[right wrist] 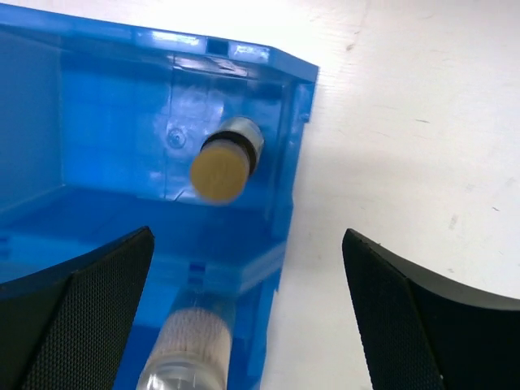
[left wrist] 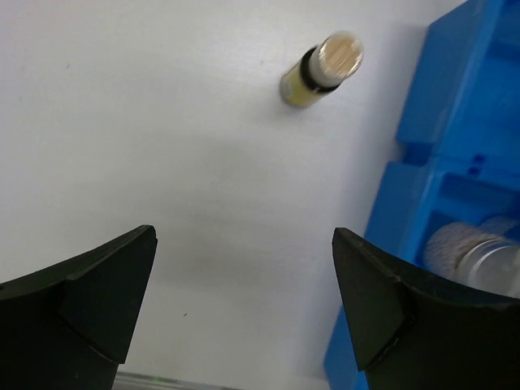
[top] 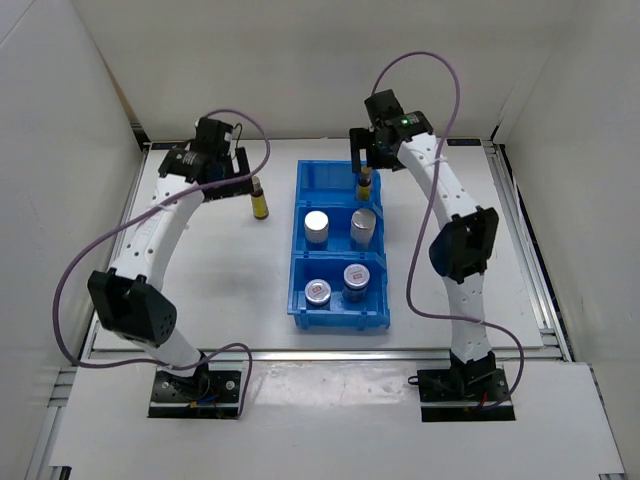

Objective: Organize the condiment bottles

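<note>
One slim yellow bottle (top: 260, 198) with a tan cap stands on the table left of the blue bin (top: 300, 215); it also shows in the left wrist view (left wrist: 321, 69). My left gripper (top: 238, 168) (left wrist: 244, 236) is open and empty, above the table to the left of that bottle. The second yellow bottle (top: 365, 186) (right wrist: 223, 166) stands in the bin's far compartment at its right side. My right gripper (top: 362, 152) (right wrist: 248, 236) hangs open and empty above it. Two silver-topped shakers (top: 317, 227) (top: 363, 227) stand in the middle compartment. Two squat jars (top: 319, 291) (top: 357, 277) sit in the near compartment.
The bin's right wall (right wrist: 284, 195) lies under my right gripper, with bare table to its right. A shaker (right wrist: 191, 349) shows below the yellow bottle in the right wrist view, and another (left wrist: 479, 252) in the left wrist view. White walls enclose the table.
</note>
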`<state>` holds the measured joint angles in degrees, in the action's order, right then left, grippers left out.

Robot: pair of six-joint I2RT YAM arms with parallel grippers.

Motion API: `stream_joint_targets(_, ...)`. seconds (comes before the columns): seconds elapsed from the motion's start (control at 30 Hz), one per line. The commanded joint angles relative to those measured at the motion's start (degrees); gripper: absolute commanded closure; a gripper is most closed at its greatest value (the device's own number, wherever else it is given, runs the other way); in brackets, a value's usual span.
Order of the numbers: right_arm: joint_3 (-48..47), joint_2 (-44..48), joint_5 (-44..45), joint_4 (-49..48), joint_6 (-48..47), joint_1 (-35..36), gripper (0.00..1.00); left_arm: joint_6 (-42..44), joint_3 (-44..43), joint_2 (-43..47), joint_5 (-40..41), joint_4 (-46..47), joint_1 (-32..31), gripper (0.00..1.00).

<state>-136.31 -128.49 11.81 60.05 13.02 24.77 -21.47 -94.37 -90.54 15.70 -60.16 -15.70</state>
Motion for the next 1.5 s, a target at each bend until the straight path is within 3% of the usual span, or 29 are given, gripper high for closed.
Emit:
stream_joint_targets(0.0,0.8,11.8,2.2,-0.3,0.3,-0.1,0.00,-0.3,-7.8,-5.3,-4.1,0.5,0.3,0.00)
stream_joint_targets(0.3,30.4,36.1,-2.3,-2.2,4.9,2.0,0.00,2.2,-21.3,-20.3,-7.8,0.0,0.9,0.02)
stream_joint_targets(0.47,39.6,41.6,-2.9,-2.9,6.6,2.0,0.00,2.8,-24.6,-24.3,-7.8,0.0,1.5,0.10)
stream_joint_targets(0.7,41.7,43.9,-2.9,-1.8,5.5,2.0,0.00,3.9,-28.1,-28.6,-8.3,0.0,2.0,0.16)
stream_joint_targets(0.9,42.2,44.5,-2.4,-0.7,5.0,2.0,0.00,3.9,-28.8,-30.6,-9.0,0.0,2.5,0.30)
stream_joint_targets(1.17,42.2,45.0,-1.2,-0.2,5.0,2.0,0.00,3.9,-29.4,-31.1,-10.2,0.0,2.5,0.31)
stream_joint_targets(1.47,42.2,45.0,-0.6,0.3,4.5,2.0,0.00,4.4,-29.9,-33.3,-11.7,0.0,2.5,0.46)
